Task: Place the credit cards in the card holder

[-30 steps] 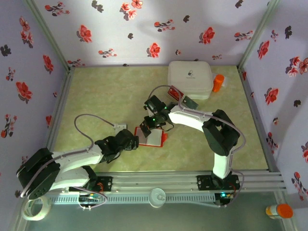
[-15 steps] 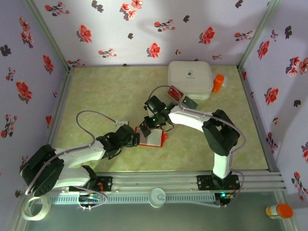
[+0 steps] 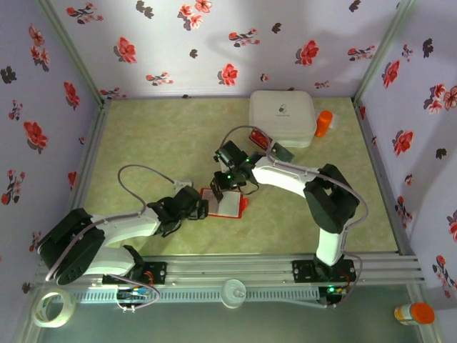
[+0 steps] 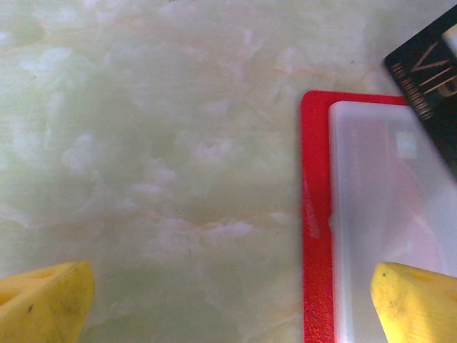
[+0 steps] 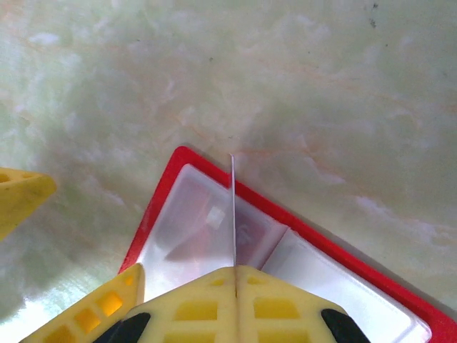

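The red card holder (image 3: 227, 204) lies open on the table, its pale pockets (image 4: 385, 214) facing up inside a red border (image 5: 182, 158). My right gripper (image 3: 226, 187) hangs just over it, shut (image 5: 235, 275) on a thin card (image 5: 233, 207) seen edge-on, its lower edge over a pocket. That card shows black with "VIP" lettering (image 4: 428, 75). My left gripper (image 3: 203, 208) is open (image 4: 228, 307) at the holder's left edge, one fingertip (image 4: 418, 304) over the pocket, the other (image 4: 43, 304) over bare table. Two more cards, one red (image 3: 258, 137) and one dark grey (image 3: 280, 152), lie by the white box.
A white square box (image 3: 282, 116) stands at the back right with an orange-capped bottle (image 3: 324, 123) beside it. The floral walls (image 3: 214, 43) close in the table on three sides. The left gripper's yellow fingertips (image 5: 21, 194) sit close beside the right gripper.
My left gripper has stayed at the holder's left edge. The right gripper holds the card over the holder and is now moving.
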Tool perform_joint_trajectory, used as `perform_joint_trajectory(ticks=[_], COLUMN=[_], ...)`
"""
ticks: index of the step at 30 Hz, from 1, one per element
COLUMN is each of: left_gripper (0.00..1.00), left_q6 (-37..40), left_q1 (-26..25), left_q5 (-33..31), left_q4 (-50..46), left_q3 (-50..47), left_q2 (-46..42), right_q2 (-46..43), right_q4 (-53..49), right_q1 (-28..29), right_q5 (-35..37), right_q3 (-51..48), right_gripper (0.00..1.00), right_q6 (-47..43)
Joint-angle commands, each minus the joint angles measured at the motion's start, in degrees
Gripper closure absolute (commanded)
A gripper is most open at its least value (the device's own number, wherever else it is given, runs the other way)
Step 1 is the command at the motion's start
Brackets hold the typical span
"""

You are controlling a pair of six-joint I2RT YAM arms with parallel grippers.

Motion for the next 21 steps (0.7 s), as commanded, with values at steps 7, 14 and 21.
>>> perform_joint_trajectory(ticks=[7,14,21], left_gripper=[0.00,0.00,0.00], left_q6=[-1.15,-1.77,-2.15], left_q1=[0.52,0.45,0.46], left_q5=[0.31,-0.04,-0.14], left_q4=[1.67,1.49,1.62], left_q3=[-1.56,-2.00,-2.18], left_q2=[0.96,0.73,1.07], right_q2=[-6.35,-7.79,-7.32], right_q4=[-8.17,-13.86,-16.39], right_q1=[0.33,0.40,1.52], right_q5=[5.01,9.39,11.61], right_q3=[1.30,1.23,1.40], right_gripper=[1.00,1.00,1.00], right_q6=[-3.17,-6.14,-7.68])
